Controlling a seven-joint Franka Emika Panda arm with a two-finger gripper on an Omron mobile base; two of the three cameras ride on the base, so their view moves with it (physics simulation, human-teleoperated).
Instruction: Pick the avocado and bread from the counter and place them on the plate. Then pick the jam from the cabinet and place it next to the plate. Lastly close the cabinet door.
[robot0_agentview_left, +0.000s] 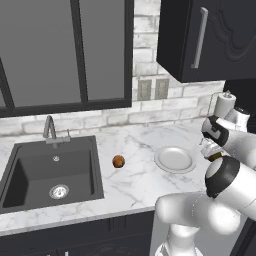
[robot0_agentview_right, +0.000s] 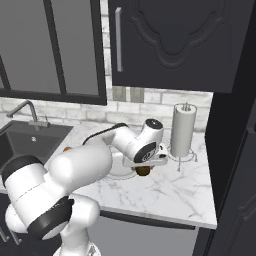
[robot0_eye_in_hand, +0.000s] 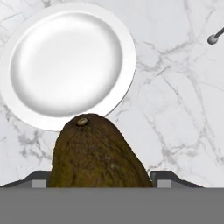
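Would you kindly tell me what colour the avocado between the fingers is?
Dark olive-brown with a small tan stem end; the avocado shows best in the hand view.

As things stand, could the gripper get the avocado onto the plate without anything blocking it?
Probably yes. The gripper holds the avocado right beside the plate, whose bare surface faces the hand. The bread sits off toward the sink, out of the way.

The avocado (robot0_eye_in_hand: 98, 153) leaves the fingers (robot0_eye_in_hand: 38, 178) visible on either side in the hand view.
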